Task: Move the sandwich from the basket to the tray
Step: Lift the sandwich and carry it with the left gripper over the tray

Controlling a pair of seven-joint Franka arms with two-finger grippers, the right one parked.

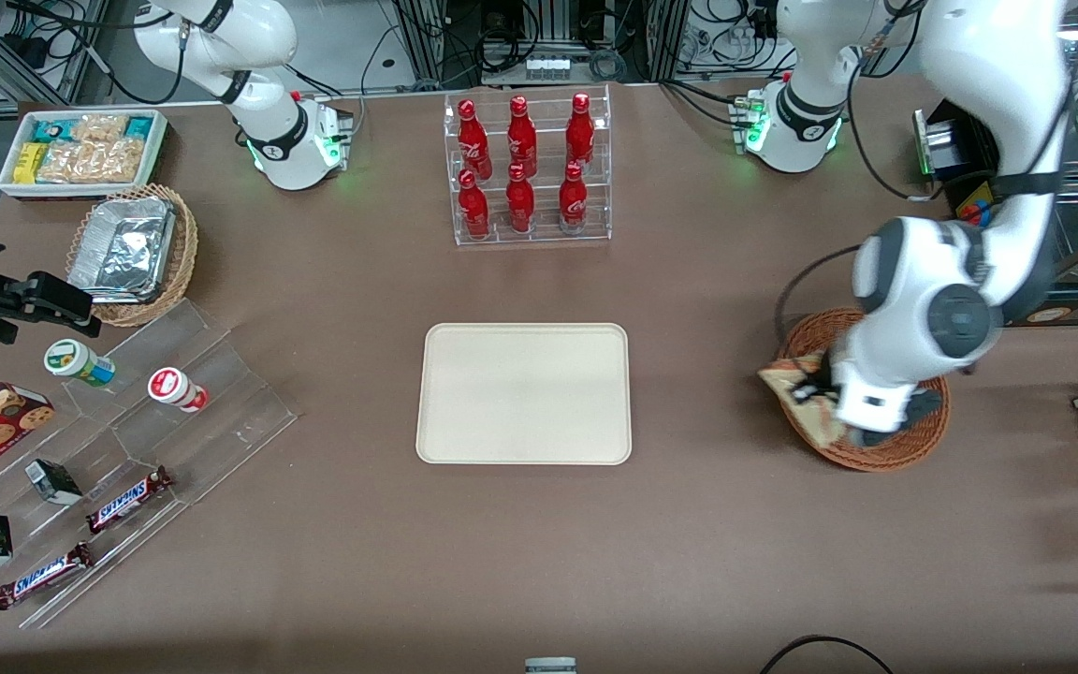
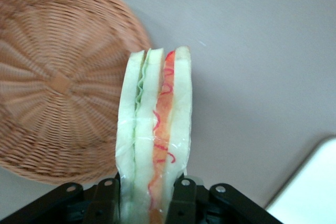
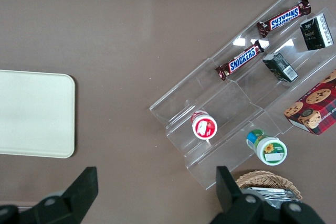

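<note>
Black two-finger gripper (image 2: 149, 195) clamped on cream triangular sandwich wedge (image 2: 153, 129), right of frame, over rim of reddish-brown round wicker basket (image 1: 885, 451). Cream rectangular tray (image 1: 524, 393) at frame centre, toward parked arm's end; sandwich long axis points away from gripper.

I see a brown tabletop (image 1: 333, 524). The cream tray (image 1: 524, 393) lies flat near its middle, nothing on it. Farther from the front camera stands a clear rack of red bottles (image 1: 530, 168). Toward the working arm's end sits the reddish-brown basket (image 1: 885, 449); the claw (image 1: 862, 426) hangs over it, clamped on the sandwich (image 2: 155, 129), which is lifted clear of the weave. Toward the parked arm's end: a white bin of snack packets (image 1: 80, 150), a tan wicker basket with foil containers (image 1: 132, 253), and a stepped clear display (image 1: 183, 421) with cups, Snickers bars and small boxes.
</note>
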